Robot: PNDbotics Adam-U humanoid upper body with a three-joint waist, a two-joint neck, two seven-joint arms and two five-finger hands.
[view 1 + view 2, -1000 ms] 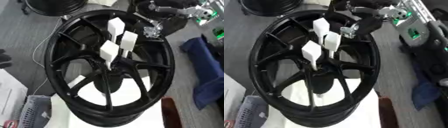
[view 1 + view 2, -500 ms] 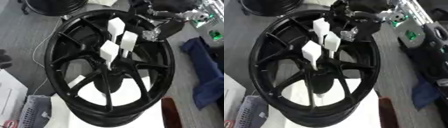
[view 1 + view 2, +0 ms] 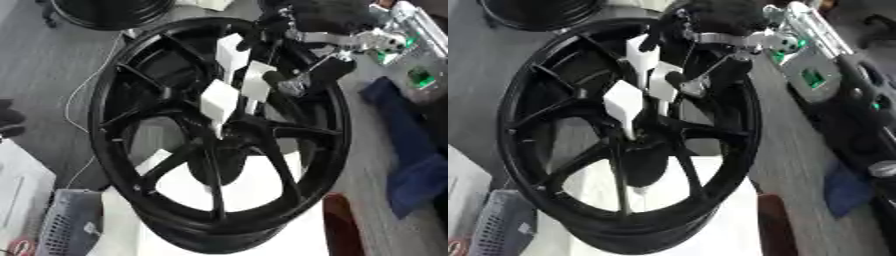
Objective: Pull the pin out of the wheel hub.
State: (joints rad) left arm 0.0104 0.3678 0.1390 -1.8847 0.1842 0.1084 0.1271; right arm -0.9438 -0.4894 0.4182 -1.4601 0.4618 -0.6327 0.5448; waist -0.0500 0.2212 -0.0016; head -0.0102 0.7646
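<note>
Black wheel hub [image 3: 219, 145] fills my view, lying on a white stand [image 3: 262, 240], bottom edge cut off. Three white pins [image 3: 219, 102] stick up near the hub centre. My right hand [image 3: 289, 80] reaches in from top right beside them; blurred, probably touching, can't tell its fingers. Left hand just shows at the left edge.

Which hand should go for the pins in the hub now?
Right. The right hand is already over the wheel beside the white pins; the left hand just shows at the left edge.
</note>
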